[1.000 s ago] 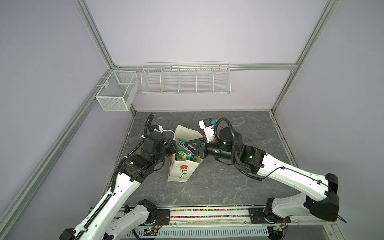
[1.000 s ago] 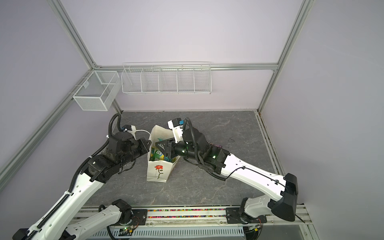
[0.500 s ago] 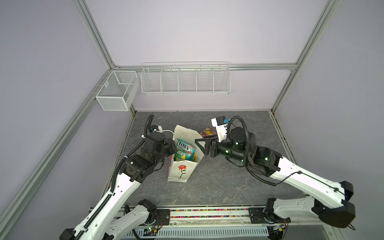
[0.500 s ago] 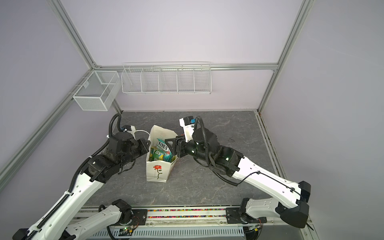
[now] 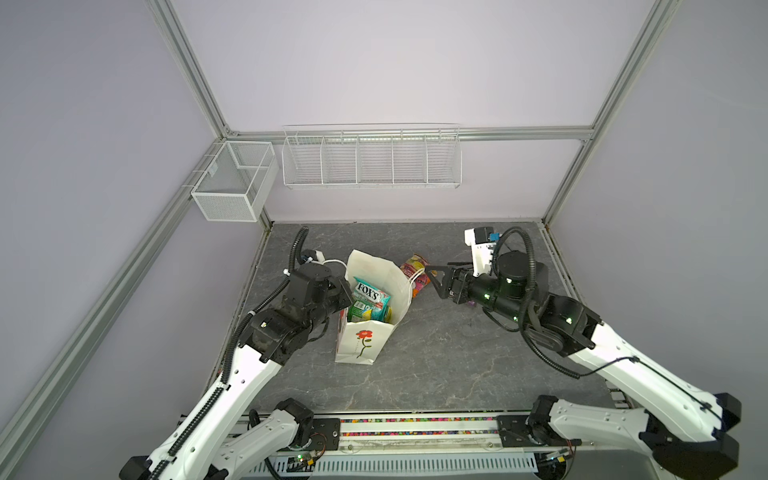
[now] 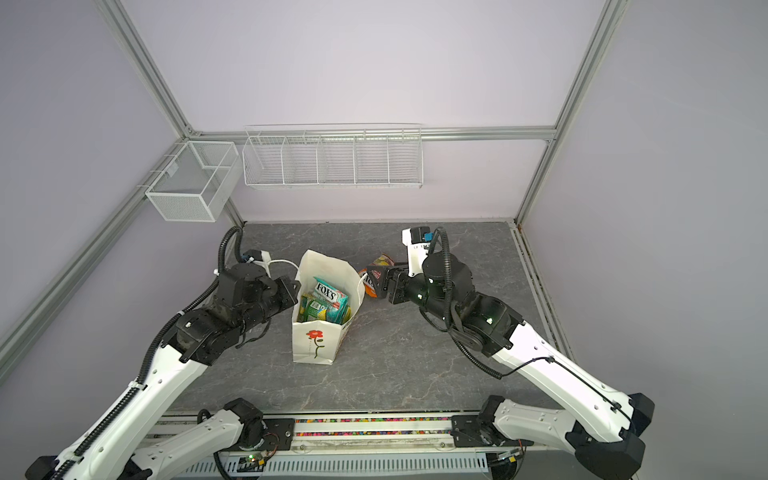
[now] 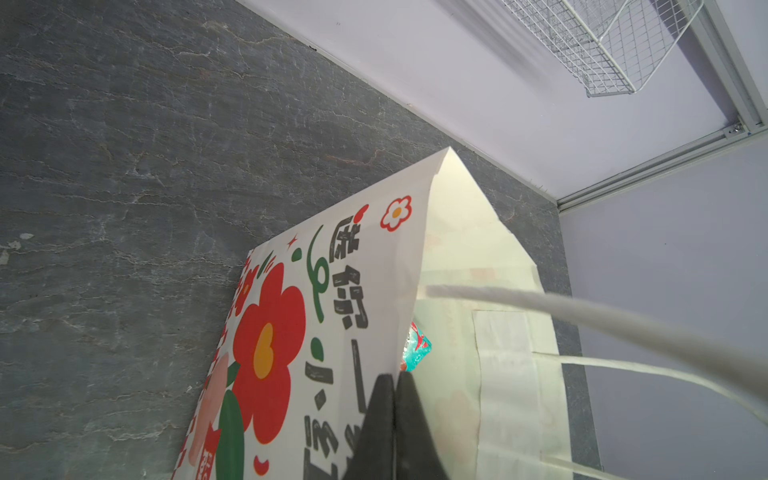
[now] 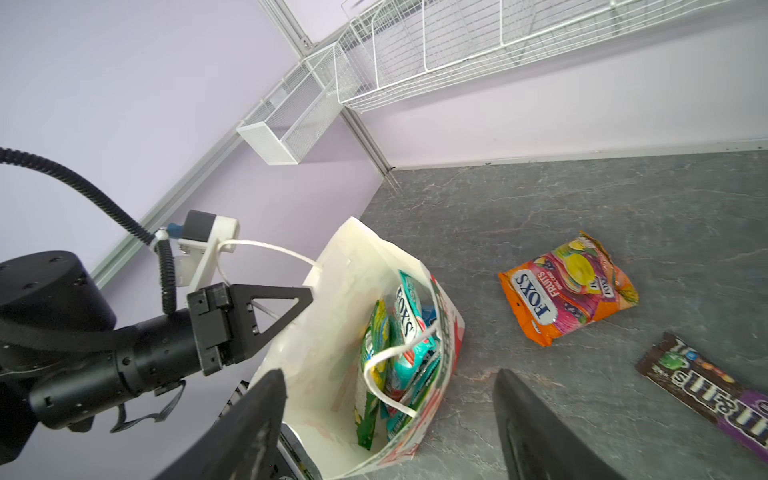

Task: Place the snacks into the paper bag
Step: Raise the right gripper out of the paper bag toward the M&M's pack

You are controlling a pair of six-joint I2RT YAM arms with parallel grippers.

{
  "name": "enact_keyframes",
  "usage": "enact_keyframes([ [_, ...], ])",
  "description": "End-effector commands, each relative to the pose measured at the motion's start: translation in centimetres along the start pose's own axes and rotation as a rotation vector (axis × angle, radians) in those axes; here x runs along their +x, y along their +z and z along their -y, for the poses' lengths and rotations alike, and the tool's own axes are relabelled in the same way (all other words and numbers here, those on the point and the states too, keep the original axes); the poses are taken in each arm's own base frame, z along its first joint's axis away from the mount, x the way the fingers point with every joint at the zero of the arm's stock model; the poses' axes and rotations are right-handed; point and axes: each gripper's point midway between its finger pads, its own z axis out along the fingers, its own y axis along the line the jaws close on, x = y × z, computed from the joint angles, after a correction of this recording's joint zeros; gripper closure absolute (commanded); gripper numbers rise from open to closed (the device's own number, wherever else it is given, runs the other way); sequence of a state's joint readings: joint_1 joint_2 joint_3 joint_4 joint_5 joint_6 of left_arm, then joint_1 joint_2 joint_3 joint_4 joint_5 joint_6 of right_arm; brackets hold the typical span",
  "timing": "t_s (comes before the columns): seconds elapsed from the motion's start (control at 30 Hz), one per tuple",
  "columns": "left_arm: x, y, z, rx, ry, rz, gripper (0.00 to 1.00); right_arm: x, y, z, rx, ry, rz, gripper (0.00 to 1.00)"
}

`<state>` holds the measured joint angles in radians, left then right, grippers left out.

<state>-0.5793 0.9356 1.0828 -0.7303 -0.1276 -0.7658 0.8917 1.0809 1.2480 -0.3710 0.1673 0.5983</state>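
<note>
Snacks are seen partly packed: a teal FOX'S packet (image 5: 368,293) and a green packet (image 5: 360,309) are stood on edge inside the paper bag (image 5: 359,347). The bag is set upright on the grey table (image 5: 449,357) with its mouth open, as shown in both top views. The bag's rim on the side of the left arm is pinched between the closed fingers of the left gripper (image 7: 394,378). One finger is placed outside the printed wall and one inside, as the left wrist view shows. The right gripper (image 8: 388,374) is held just beside the bag's other side, with its fingers spread wide and nothing between them. An orange FOX'S packet (image 8: 569,286) is laid flat on the table, apart from the bag and near the right gripper's tips. A dark bar wrapper (image 8: 706,390) with a purple end is laid near it, also on the table. One white cord handle (image 8: 270,248) is arched from the bag toward the left arm's camera mount; the other sticks out from the bag's rim toward the right gripper.
</note>
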Motion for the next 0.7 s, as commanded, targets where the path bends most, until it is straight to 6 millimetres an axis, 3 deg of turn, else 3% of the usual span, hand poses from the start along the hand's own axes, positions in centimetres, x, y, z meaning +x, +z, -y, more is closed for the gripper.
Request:
enact_keyframes([
  [0.0,-1.3,-0.9,1.2,0.033,0.008,0.04,1.0,0.2,-0.6,1.5,0.042,0.0,0.004,0.16],
  [0.67,-1.3,-1.0,0.5,0.007,0.027,0.053,1.0,1.1,-0.2,6.1,0.135,0.074,-0.03,0.11],
])
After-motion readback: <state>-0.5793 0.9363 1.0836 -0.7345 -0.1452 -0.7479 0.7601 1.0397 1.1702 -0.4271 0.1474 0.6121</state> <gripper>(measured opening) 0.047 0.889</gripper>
